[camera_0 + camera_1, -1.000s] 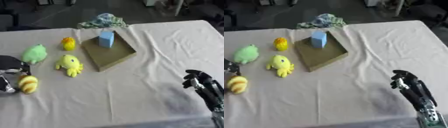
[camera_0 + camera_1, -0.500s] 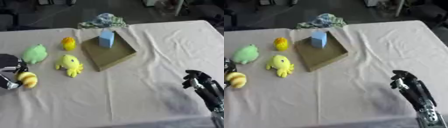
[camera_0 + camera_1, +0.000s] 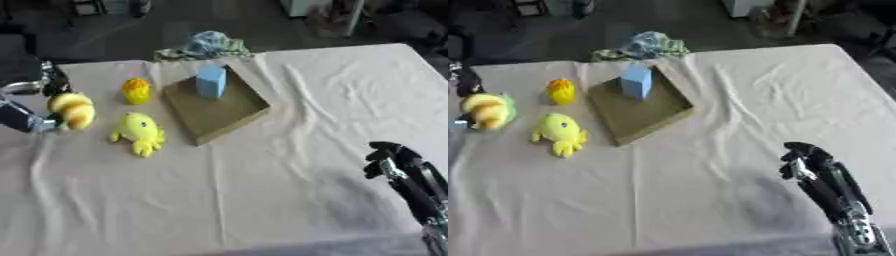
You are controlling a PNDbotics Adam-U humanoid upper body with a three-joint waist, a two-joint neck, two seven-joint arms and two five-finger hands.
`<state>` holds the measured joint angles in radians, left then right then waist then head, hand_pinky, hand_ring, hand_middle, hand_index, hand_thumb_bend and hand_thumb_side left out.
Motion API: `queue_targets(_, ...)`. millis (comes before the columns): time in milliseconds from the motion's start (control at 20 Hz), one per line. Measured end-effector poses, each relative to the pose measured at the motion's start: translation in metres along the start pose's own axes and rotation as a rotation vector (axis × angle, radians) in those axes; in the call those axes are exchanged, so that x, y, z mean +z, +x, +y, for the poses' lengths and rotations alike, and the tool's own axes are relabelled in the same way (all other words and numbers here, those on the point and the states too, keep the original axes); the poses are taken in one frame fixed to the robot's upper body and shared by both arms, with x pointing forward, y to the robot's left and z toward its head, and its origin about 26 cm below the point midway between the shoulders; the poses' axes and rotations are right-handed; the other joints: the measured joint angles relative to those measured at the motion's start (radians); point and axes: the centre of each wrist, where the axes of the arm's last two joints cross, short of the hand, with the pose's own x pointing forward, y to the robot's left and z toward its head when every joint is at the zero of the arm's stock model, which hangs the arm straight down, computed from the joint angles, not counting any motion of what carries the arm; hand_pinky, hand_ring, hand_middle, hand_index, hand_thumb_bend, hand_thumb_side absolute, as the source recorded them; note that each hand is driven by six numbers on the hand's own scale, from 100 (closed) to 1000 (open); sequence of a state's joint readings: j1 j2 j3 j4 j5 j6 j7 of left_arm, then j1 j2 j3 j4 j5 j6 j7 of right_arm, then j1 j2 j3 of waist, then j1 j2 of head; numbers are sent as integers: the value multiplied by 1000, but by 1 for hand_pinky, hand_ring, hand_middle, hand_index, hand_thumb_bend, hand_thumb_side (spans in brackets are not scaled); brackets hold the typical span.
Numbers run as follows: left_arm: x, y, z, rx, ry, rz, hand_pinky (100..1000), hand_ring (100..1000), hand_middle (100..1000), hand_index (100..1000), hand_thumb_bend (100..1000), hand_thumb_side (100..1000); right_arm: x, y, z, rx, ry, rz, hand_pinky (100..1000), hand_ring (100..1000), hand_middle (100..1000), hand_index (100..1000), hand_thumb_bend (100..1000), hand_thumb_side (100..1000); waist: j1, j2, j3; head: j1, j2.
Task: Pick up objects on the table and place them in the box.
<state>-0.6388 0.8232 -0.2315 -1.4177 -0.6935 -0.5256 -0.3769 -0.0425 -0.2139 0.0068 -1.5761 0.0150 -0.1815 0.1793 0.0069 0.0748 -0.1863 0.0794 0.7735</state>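
The bench (image 3: 289,200) is covered by a creased white cloth. The left robot hand (image 3: 39,107) is seen at the left edge, raised above the cloth, with its fingers curled round a yellow-and-orange plush toy (image 3: 73,110). In the right eye view a patch of green (image 3: 506,104) is visible directly behind this toy; it belongs to a green plush toy. A yellow octopus-like plush (image 3: 138,132) lies on the cloth just to the right of the held toy, apart from it. A small yellow-orange toy (image 3: 136,91) stands farther back, near the left corner of the box (image 3: 223,112). The box, flat, open and olive-brown, is set askew near the middle of the far half of the bench. A light blue block (image 3: 210,81) stands upright inside it, at its far corner. A crumpled blue-green cloth object (image 3: 206,46) lies at the far edge of the bench, behind the box. The right robot hand (image 3: 394,157) is shown near the lower right corner, well apart from all objects, its fingers curled and empty
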Motion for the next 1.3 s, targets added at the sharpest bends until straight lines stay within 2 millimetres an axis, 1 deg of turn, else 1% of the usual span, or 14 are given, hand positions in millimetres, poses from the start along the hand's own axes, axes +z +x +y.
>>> queue_targets(50, -9, 2, 3, 12, 29, 2, 634, 472, 448, 600, 100, 239, 0, 0, 2, -4, 6, 0, 509, 531, 555, 752, 100, 518, -4, 0, -9, 7, 0)
queue_targets(250, -45, 7, 6, 54, 91, 24, 648, 491, 468, 625, 100, 239, -2, -1, 12, -32, 41, -1, 509, 532, 556, 752, 100, 531, -33, -1, -44, 43, 0)
queue_targets(450, -83, 15, 13, 74, 139, 49, 669, 524, 491, 650, 100, 245, -3, -2, 21, -56, 75, -5, 509, 532, 556, 751, 100, 541, -39, -1, -67, 72, 0)
queue_targets(500, -92, 17, 10, 84, 142, 53, 675, 536, 505, 665, 100, 245, -4, -1, 23, -61, 84, -7, 509, 532, 556, 751, 100, 542, -43, -1, -73, 80, 0)
queue_targets(650, -113, 28, -13, 123, 126, 47, 678, 546, 516, 675, 100, 246, -5, -1, 28, -76, 97, -11, 509, 531, 556, 751, 100, 545, -53, 0, -86, 94, 0)
queue_targets(750, -126, 36, -30, 146, 110, 30, 680, 554, 524, 683, 100, 246, -5, -1, 28, -78, 98, -11, 509, 532, 556, 751, 100, 547, -53, 0, -86, 94, 0)
queue_targets(1000, -160, 68, -65, 200, 77, -20, 684, 569, 543, 702, 100, 247, -5, -1, 28, -80, 96, -11, 509, 532, 556, 752, 100, 547, -53, 0, -76, 86, 0)
queue_targets(1250, -191, 107, -83, 247, 67, -38, 662, 548, 552, 723, 100, 248, -5, -2, 28, -83, 91, -11, 509, 532, 556, 752, 100, 543, -53, 0, -60, 68, 0)
queue_targets(1300, -196, 115, -86, 257, 66, -35, 659, 543, 553, 741, 100, 248, -5, -2, 28, -83, 88, -10, 509, 532, 556, 752, 100, 546, -53, 0, -57, 65, 0)
